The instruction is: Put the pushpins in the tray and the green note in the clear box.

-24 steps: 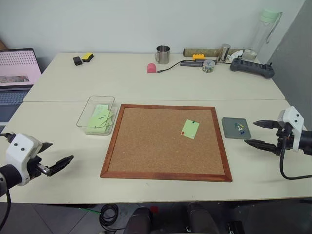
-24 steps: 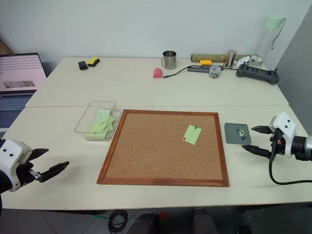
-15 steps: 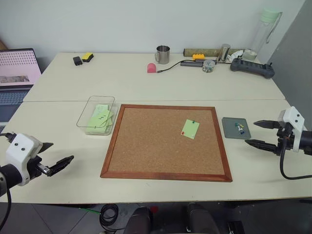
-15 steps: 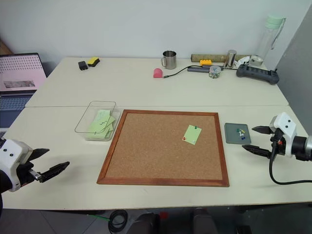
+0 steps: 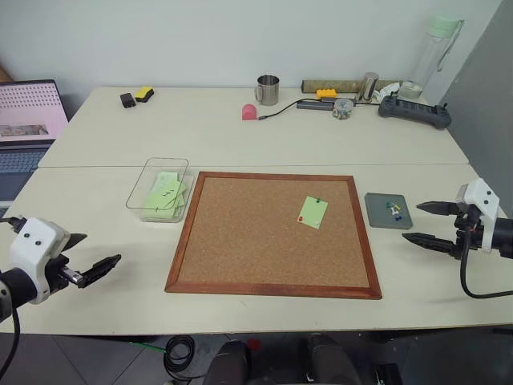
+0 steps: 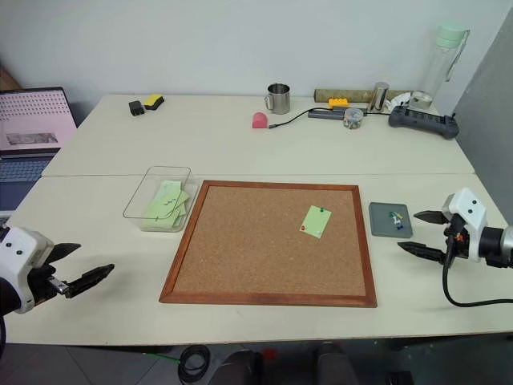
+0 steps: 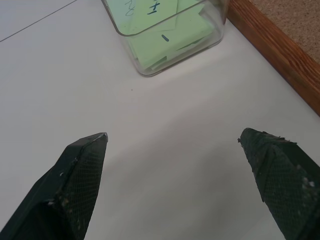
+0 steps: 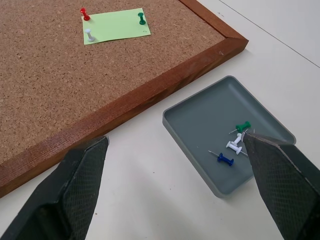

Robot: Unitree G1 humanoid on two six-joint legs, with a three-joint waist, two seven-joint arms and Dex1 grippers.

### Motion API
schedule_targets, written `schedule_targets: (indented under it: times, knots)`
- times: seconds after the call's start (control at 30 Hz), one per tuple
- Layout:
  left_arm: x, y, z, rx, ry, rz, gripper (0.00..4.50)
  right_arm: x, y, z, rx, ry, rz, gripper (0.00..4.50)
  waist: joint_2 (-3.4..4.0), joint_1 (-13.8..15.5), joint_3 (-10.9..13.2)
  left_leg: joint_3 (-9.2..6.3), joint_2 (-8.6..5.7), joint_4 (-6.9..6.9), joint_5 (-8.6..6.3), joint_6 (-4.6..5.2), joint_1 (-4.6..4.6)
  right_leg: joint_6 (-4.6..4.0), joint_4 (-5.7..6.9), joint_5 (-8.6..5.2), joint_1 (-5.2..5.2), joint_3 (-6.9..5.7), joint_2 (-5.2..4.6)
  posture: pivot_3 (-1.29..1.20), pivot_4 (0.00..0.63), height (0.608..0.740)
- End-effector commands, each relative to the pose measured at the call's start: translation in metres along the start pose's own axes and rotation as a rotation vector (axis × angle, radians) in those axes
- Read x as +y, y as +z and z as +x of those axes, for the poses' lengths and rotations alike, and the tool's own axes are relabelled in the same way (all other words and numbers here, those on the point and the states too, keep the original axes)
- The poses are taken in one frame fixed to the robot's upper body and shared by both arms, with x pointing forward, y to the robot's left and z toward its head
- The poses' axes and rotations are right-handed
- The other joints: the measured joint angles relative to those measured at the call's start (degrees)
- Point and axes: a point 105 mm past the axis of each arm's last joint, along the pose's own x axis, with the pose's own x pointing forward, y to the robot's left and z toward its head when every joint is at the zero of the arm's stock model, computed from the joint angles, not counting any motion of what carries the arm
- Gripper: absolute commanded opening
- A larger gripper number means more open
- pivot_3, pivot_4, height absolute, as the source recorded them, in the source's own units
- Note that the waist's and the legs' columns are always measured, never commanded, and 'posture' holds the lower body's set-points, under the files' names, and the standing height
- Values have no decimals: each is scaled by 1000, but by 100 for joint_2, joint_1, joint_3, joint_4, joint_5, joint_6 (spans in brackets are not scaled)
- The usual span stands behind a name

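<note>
The green note (image 8: 116, 25), a thin pale-green paper square, lay flat on the grainy cork board (image 5: 272, 233) near its right edge, pinned by a red pushpin (image 8: 85, 13), a green pushpin (image 8: 142, 19) and a white pin (image 8: 89, 35). Right of the wood-framed board sat the grey tray (image 8: 200, 112), smooth and low-rimmed, holding several pins. Left of the board stood the clear box (image 5: 159, 188), round-cornered, with green papers inside. The left gripper (image 5: 81, 260) and right gripper (image 6: 427, 234) hung spread wide, empty.
</note>
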Motion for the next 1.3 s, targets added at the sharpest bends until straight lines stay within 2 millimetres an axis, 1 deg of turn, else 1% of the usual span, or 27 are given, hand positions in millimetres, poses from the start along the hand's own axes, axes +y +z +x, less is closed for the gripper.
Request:
schedule_targets:
  times: [0.03, 0.2, 0.43, 0.6, 0.67, 0.7, 0.8, 0.9, 1.03, 1.1, 1.2, 1.3]
  knots:
    - [0, 12, -2, -23, -13, 32, 4500, -1, 14, -6, -38, -15, -29, 4477, 0, 0, 0, 0, 0, 0, 0, 0, 0, 0, 0, 0, 0, 0, 0, 0, 150, 740]
    - [-4, 21, 3, -52, -48, 29, 4500, 4, 15, -5, -43, -2, -26, 4477, 0, 2, 0, -1, 0, 1, 0, 0, 0, 0, 2, 0, 0, -1, 1, 0, 150, 740]
    - [-16, 42, 15, -108, -119, 45, 4500, 12, 18, -4, -55, 9, -22, 4477, 0, 3, 0, 0, -2, 4, 0, 0, 1, 6, 3, 4, 3, 2, 1, 0, 150, 740]
    - [-29, 57, 21, -143, -212, 43, 4500, 20, 23, -2, -74, 19, -15, 4477, 0, 5, 0, 0, -2, 4, 0, 0, 0, 7, 3, 5, 2, 1, 3, 0, 150, 740]
    - [-40, 68, 26, -168, -266, 65, 4142, 25, 27, 1, -90, 29, -17, 4500, 0, -2, 0, 1, -2, 4, 0, 0, 1, 7, 4, 5, 2, 3, 3, 0, 150, 740]
    - [-46, 72, 30, -176, -295, 82, 4076, 27, 29, 3, -95, 33, -19, 4500, 0, 6, 0, 4, -2, 4, 0, 0, 3, 8, 4, 6, 3, 4, 3, 0, 150, 740]
    - [-60, 80, 37, -191, -351, 115, 3444, 31, 34, 8, -111, 29, -27, 4500, 0, 8, 0, 1, -3, 8, 1, 0, 3, 11, 5, 8, 5, 4, 4, 0, 150, 740]
    - [-93, 95, 55, -248, -464, 156, 2851, 39, 48, 21, -156, 45, -47, 4500, -1, 11, 0, 3, -3, 9, 1, 0, 2, 14, 4, 9, 5, 6, 4, 0, 150, 740]
    - [-121, 107, 74, -305, -545, 175, 2065, 43, 59, 34, -189, 52, -62, 4500, -1, 9, -1, 3, -5, 20, 2, 1, 0, 19, 5, 15, 8, 6, 6, 0, 150, 740]
    - [-132, 109, 82, -324, -573, 178, 1642, 43, 64, 39, -203, 50, -64, 4500, -1, 3, -1, 3, -6, 24, 2, 1, -4, 19, 6, 16, 5, 7, 6, 0, 150, 740]
    - [-156, 108, 98, -336, -631, 207, 1021, 41, 71, 57, -207, 37, -74, 4500, -1, 2, -1, 0, -5, 29, 1, 1, -8, 20, 6, 17, 4, 5, 8, 0, 150, 740]
    - [-174, 106, 112, -355, -671, 210, 575, 38, 75, 75, -189, 37, -74, 4500, -1, 4, -1, -1, -7, 36, 2, 1, -8, 19, 9, 20, 5, 5, 8, 0, 150, 740]
